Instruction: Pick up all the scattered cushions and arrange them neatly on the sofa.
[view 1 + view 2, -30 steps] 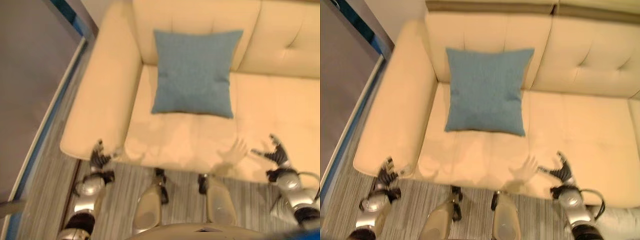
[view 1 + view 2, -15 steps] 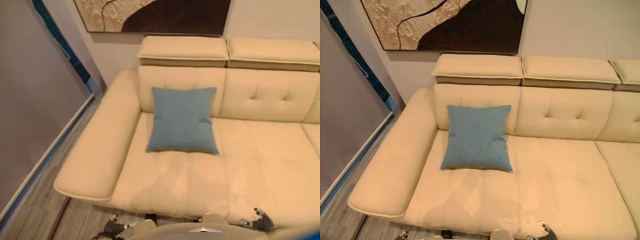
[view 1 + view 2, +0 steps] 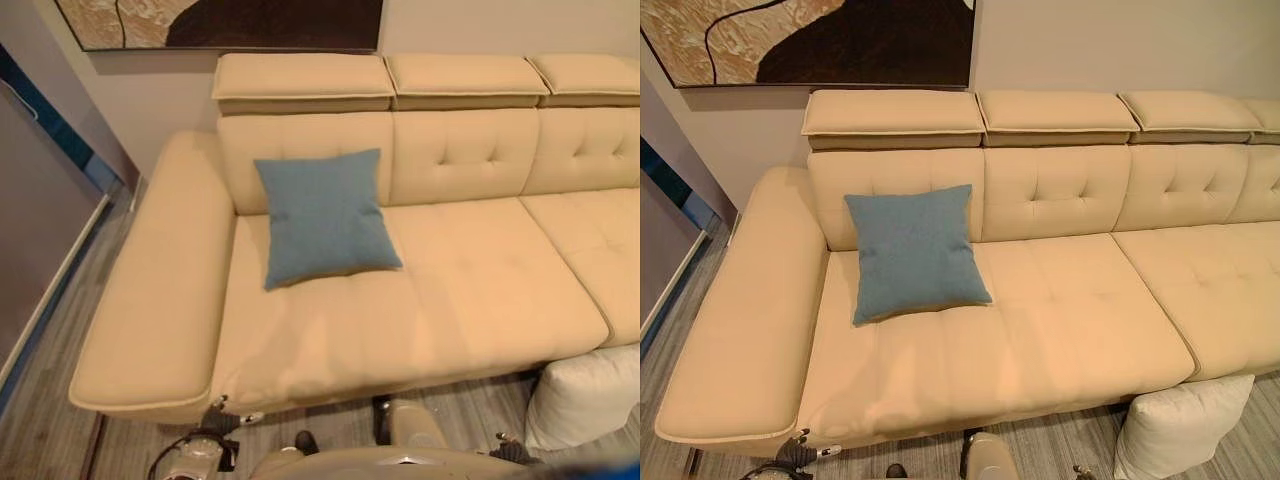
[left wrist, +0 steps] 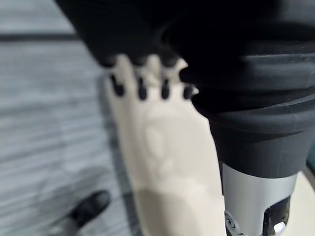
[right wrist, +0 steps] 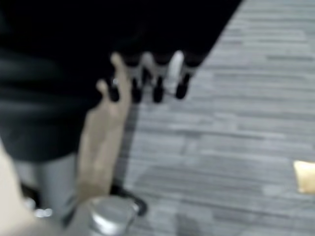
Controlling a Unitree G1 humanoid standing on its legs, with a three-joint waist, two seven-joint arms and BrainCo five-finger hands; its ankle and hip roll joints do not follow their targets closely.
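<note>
The long cream leather sofa [image 3: 1060, 320] stood against the wall under a large framed picture in brown and beige [image 3: 810, 40]. One square blue fabric cushion [image 3: 912, 252] already leaned on the backrest at the end of the seat next to the wide armrest, slightly tilted. A second cushion, white and square [image 3: 1180, 425], was not on the sofa: it stood on the grey striped floor [image 3: 470, 395], touching the front edge of the seat, on the robot's right side.

Both hands were low, near the front of the sofa. The left hand [image 4: 147, 86] hung with its fingers straight and relaxed, and it held nothing. The right hand [image 5: 147, 81] was also released, with straight fingers pointing to the floor, and nothing was in it.

In my judgement one cushion was done and the step in hand was to find and approach the next one, the white cushion on the floor. The next move probably called for a turn and a step to the right and a bend down, so that the hands could take the white cushion from both sides. After this it should go on the seat, upright against the backrest, beside the blue one.
</note>
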